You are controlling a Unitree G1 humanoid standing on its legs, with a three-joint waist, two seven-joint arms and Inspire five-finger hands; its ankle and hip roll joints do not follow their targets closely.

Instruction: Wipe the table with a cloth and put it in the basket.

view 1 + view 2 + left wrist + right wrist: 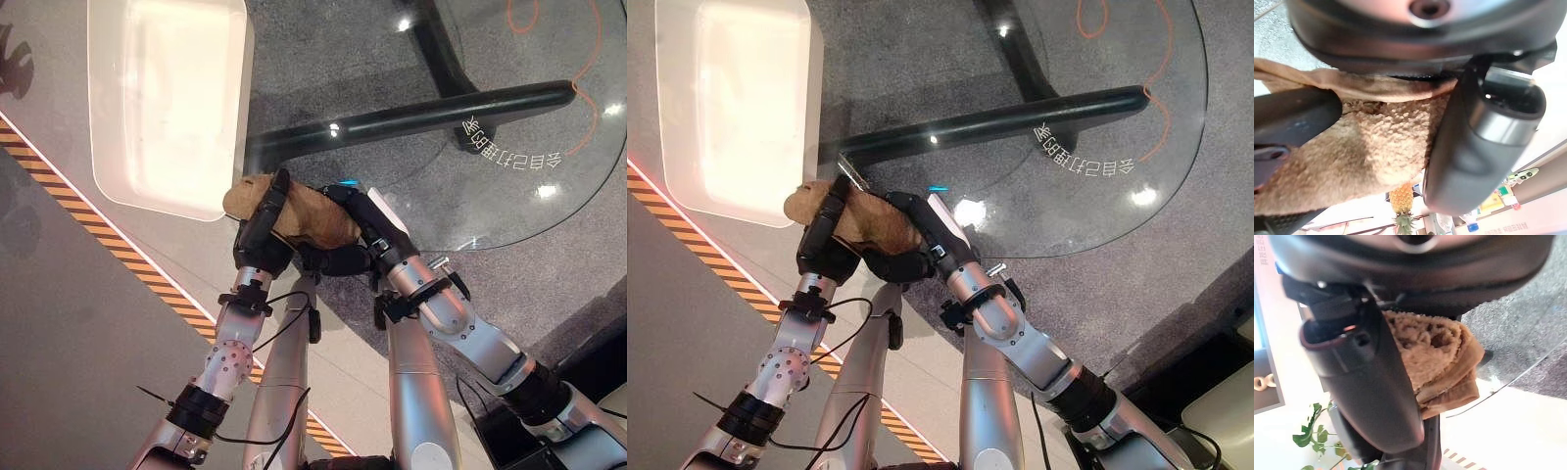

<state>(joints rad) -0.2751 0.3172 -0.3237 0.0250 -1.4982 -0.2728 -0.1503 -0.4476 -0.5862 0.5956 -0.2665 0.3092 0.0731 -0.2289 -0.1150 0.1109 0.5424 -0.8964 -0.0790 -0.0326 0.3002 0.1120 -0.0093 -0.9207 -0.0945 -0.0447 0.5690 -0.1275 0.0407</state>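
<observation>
A brown fuzzy cloth (312,221) is bunched between both hands, above the near edge of the round glass table (519,196). My left hand (261,233) curls over the cloth's left end, beside the near corner of the white basket (100,147). My right hand (378,231) wraps the cloth's right end, fingers curled under it. In the left wrist view the cloth (1376,152) is pinched between thumb (1479,142) and fingers. In the right wrist view the cloth (1437,357) is folded against the thumb (1366,382).
The black forked table base (411,113) lies under the glass. A strip of orange-and-black striped tape (118,250) crosses the floor beneath the left arm. The basket stands on the left part of the table, its inside bare.
</observation>
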